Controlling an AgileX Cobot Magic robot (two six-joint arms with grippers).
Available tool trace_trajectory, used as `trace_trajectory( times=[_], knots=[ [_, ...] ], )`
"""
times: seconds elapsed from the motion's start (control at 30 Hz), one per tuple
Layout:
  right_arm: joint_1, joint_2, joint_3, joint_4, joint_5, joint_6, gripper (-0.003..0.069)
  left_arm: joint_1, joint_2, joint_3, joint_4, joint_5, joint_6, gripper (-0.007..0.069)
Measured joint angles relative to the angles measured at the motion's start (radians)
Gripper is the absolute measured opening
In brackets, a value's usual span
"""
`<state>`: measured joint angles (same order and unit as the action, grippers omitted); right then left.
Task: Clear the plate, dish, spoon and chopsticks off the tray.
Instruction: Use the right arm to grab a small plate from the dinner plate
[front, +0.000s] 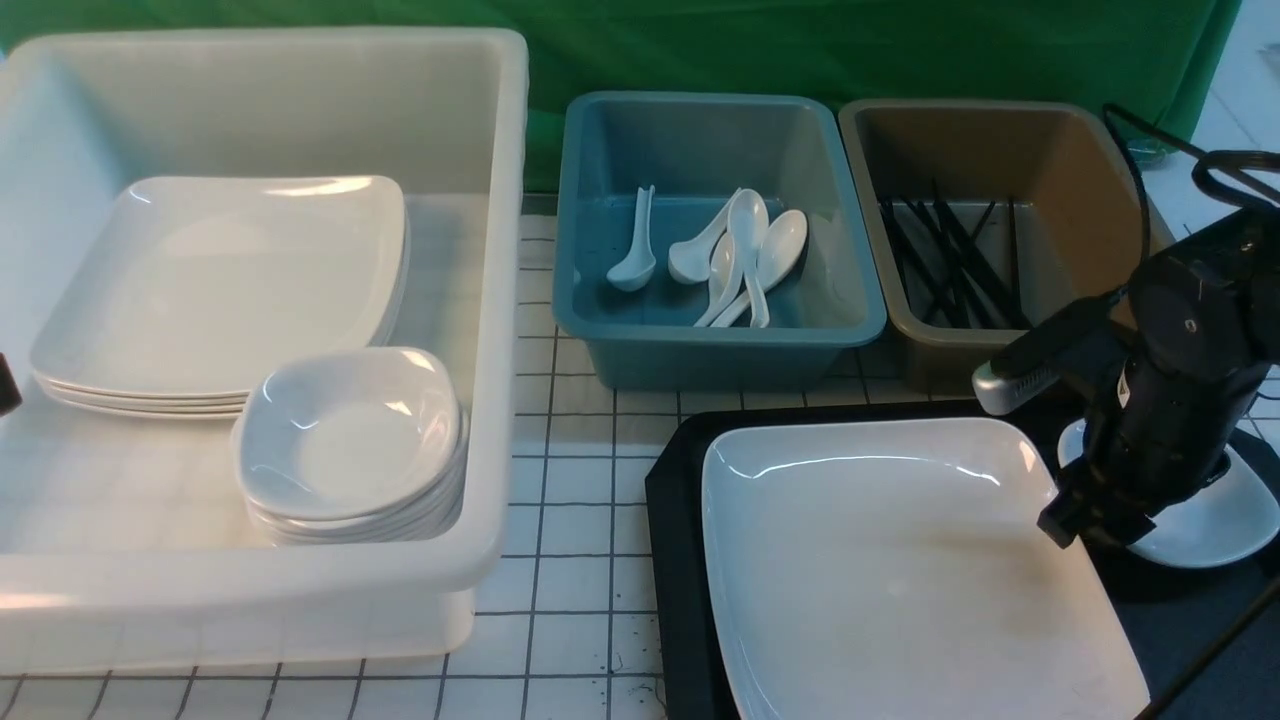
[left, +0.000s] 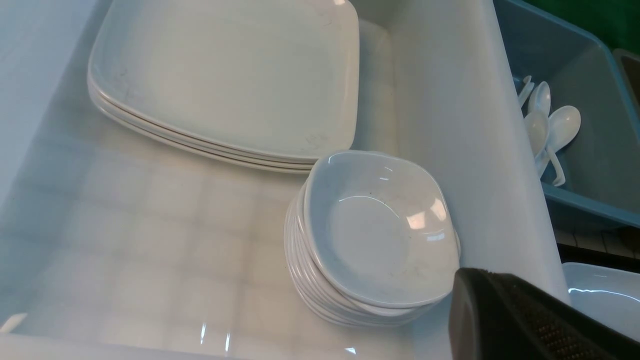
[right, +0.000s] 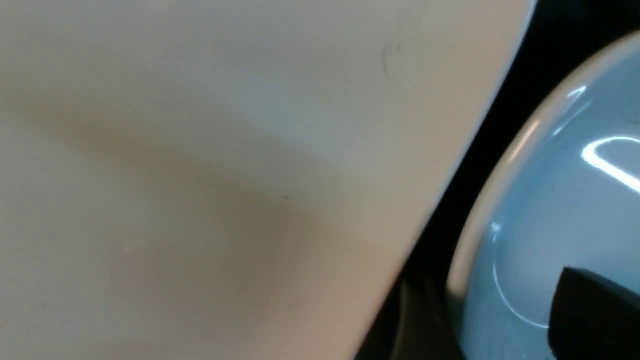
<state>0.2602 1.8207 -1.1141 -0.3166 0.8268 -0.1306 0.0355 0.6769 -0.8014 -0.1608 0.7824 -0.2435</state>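
front: right end effector (front: 1085, 520) low over dish (front: 1215, 520) on tray (front: 675, 560), just beside plate (front: 900, 560); apart; closing or not, cannot tell | left wrist: left end effector (left: 480, 300) closed, empty, over white tub (left: 490, 125) | right wrist: one finger (right: 595, 310) over dish bowl; best to pinch rim, lift straight.

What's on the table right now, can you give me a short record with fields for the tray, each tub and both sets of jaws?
tray: holds the plate and the dish, side by side
white tub: stacked plates, stacked dishes
blue tub: spoons
brown tub: chopsticks
left jaws: shut, above the white tub
right jaws: low at the dish; open; closing or not unclear
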Motion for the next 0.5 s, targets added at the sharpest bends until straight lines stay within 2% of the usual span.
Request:
trace_trajectory(
  times=[0.23, 0.5],
  knots=[
    [0.000, 0.012, 0.000, -0.042, -0.004, 0.000, 0.0304, 0.000, 0.000, 0.000, 0.000, 0.000, 0.000, 0.0020],
    [0.000, 0.042, 0.000, -0.055, 0.010, 0.002, 0.0190, 0.000, 0.000, 0.000, 0.000, 0.000, 0.000, 0.0020]
  ],
)
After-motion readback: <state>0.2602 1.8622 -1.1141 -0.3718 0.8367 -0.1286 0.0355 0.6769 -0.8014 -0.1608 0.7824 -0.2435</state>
